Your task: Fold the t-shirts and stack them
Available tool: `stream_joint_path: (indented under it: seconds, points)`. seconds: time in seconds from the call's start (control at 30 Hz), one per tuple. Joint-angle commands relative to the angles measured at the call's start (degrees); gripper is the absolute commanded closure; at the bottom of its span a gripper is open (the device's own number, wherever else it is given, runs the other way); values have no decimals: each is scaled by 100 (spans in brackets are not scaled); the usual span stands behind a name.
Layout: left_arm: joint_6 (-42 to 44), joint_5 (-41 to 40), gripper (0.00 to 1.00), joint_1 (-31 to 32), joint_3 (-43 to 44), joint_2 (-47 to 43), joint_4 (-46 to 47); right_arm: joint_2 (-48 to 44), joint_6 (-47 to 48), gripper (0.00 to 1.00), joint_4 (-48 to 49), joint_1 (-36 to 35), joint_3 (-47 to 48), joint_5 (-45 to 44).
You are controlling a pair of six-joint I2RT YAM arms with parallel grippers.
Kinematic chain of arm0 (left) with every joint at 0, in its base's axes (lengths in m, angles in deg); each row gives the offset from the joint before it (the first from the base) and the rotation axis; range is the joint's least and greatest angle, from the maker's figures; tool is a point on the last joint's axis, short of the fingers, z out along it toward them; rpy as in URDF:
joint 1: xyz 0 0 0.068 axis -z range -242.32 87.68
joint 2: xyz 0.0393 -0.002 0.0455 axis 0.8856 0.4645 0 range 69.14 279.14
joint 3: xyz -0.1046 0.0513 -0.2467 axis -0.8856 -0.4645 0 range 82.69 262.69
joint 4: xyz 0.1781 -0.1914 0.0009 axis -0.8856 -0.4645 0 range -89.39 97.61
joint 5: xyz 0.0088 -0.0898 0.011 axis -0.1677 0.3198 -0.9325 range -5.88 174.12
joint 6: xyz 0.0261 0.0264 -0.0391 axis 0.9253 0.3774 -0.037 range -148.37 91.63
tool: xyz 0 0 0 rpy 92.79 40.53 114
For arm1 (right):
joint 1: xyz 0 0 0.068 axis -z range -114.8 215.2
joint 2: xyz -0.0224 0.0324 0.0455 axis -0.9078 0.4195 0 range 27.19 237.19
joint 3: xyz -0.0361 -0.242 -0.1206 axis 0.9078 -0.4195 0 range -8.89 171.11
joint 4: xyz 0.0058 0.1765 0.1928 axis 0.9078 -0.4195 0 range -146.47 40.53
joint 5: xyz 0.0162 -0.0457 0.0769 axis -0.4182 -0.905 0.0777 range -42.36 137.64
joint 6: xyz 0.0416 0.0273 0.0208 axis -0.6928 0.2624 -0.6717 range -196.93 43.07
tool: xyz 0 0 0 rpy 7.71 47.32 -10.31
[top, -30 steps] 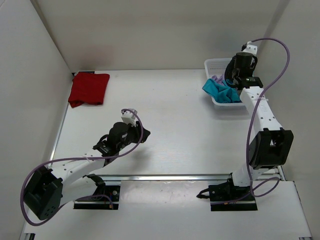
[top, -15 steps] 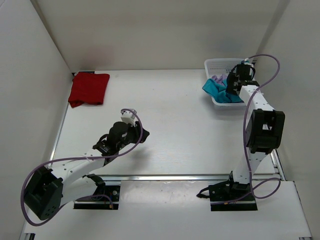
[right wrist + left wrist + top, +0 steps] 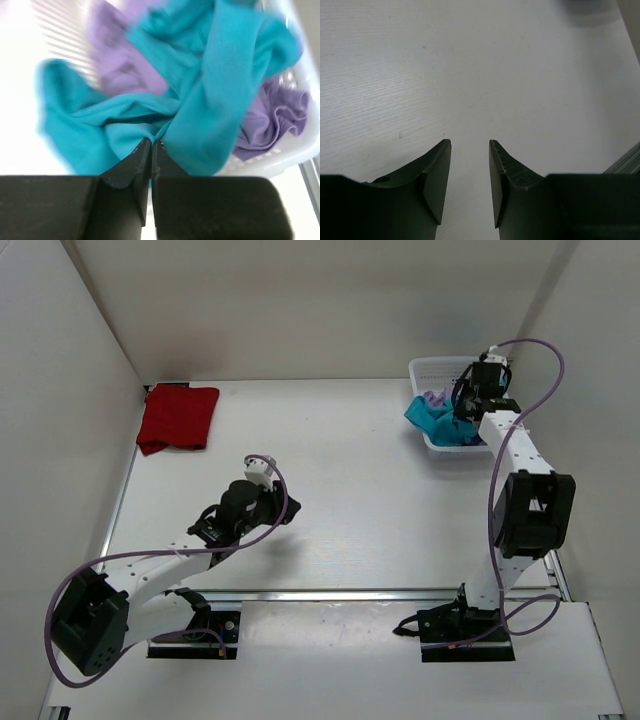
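Newly closed, right end effector (image 3: 151, 143), pinching teal-blue t-shirt (image 3: 220, 90)

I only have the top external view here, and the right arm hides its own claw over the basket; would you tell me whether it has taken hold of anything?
Observer: Yes. In the right wrist view the right claw is shut, with a fold of the teal shirt pinched at its tips.
Operator: Thank you. Is the lavender one caught in it too?
Observer: It does not appear so. The lavender shirt lies behind and beside the teal cloth inside the basket, away from the fingertips.
Operator: And how does the left claw stand?
Observer: The left claw is open and holds nothing; only the table surface shows between its fingers.
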Motion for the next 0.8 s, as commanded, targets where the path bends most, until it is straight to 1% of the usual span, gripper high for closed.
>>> stream_joint_path:
  seconds: [0.0, 0.03, 0.1, 0.13, 0.2, 0.23, 0.3, 0.37, 0.4, 0.43, 0.47, 0.5, 0.53, 0.57, 0.6, 0.63, 0.67, 0.7, 0.73, 0.77]
  points:
    - [-84, 212, 53, -187, 493, -8, -45, -1188, -10, 100, 440, -506, 599, 59]
    - [-172, 308, 53, -301, 590, -16, -89, -1373, 69, 100, 518, -681, 748, 95]
    - [-338, 615, 53, -513, 722, 1, -80, -1620, 245, 100, 537, -1112, 1047, -106]
    - [-426, 677, 53, -652, 845, -51, -124, -1708, 384, 100, 537, -1444, 1248, -316]
    - [-445, 661, 53, -724, 1055, -156, -334, -1770, 718, 100, 492, -2077, 1828, -590]
    - [-462, 678, 52, -872, 1179, -209, -396, -1779, 824, 100, 484, -2263, 1961, -852]
    - [-524, 826, 52, -1084, 1303, -429, -502, -1797, 1079, 100, 510, -2921, 2330, -1196]
    - [-647, 1037, 52, -1626, 1452, -622, -590, -1876, 1150, 100, 571, -3291, 2358, -1302]
    - [-673, 1212, 51, -1769, 1452, -719, -668, -1963, 1159, 100, 615, -3502, 2123, -1320]
    - [-726, 1318, 51, -2075, 1418, -807, -669, -2077, 1116, 100, 694, -3530, 1990, -1285]
    - [-778, 1476, 51, -2373, 1382, -886, -713, -2261, 933, 100, 799, -3626, 1536, -1137]
    - [-814, 1634, 51, -2629, 1339, -1000, -704, -2376, 687, 100, 1009, -3653, 888, -1014]
    - [-840, 1705, 51, -2779, 1225, -1140, -722, -2560, 545, 100, 1124, -3688, 507, -778]
    - [-867, 1784, 51, -3042, 1093, -1211, -783, -2805, 196, 100, 1378, -3706, -280, -479]
    - [-910, 1820, 51, -3288, 1031, -1360, -792, -2921, -112, 100, 1720, -3672, -1132, 28]
    - [-919, 1864, 50, -3378, 848, -1509, -801, -3070, -411, 100, 1923, -3680, -1914, 225]
    - [-946, 1864, 50, -3526, 715, -1589, -801, -3245, -527, 100, 2343, -3680, -2314, 496]
    - [-902, 1786, 51, -3537, 618, -1677, -801, -3273, -807, 100, 2678, -3636, -2962, 717]
    - [-885, 1742, 50, -3493, 565, -1686, -801, -3308, -1070, 100, 2751, -3514, -3386, 762]
    - [-850, 1689, 50, -3380, 486, -1652, -801, -3352, -1221, 99, 2726, -3400, -3538, 789]
